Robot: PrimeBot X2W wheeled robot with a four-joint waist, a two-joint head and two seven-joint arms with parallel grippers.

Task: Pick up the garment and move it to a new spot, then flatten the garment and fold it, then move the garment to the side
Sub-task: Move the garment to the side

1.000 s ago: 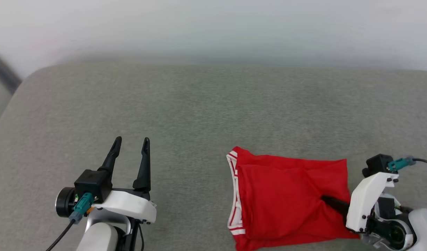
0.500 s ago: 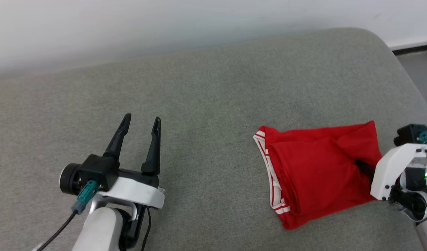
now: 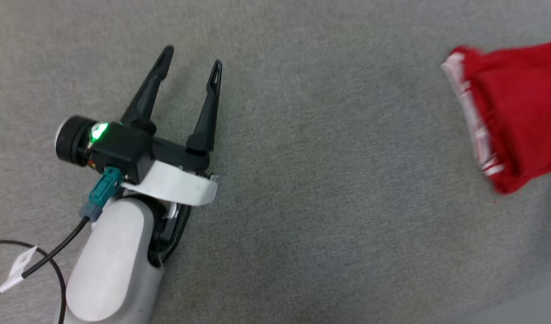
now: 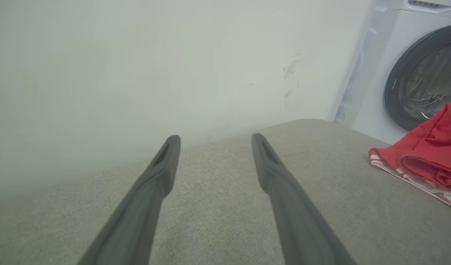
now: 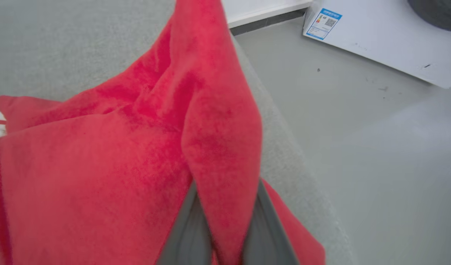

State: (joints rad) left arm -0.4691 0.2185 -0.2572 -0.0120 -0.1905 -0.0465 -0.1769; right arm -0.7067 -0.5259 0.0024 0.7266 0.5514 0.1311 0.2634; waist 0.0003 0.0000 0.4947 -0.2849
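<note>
left open, right gripping the shirt

my left jaws stand wide apart and empty, fingers (image 3: 145, 96) over the grey cushion (image 3: 324, 180). well to their right the red shirt (image 3: 518, 108) lies bunched near the cushion's edge, striped trim on its left. my right jaws are clamped on a raised fold of it.

The left gripper (image 3: 192, 56) is showing two tapering black fingers (image 3: 145, 96) on a white bracket (image 3: 176, 189); a green light (image 3: 97, 132) is glowing, a teal connector (image 3: 103, 191) trailing a black cable (image 3: 68, 235)
</note>
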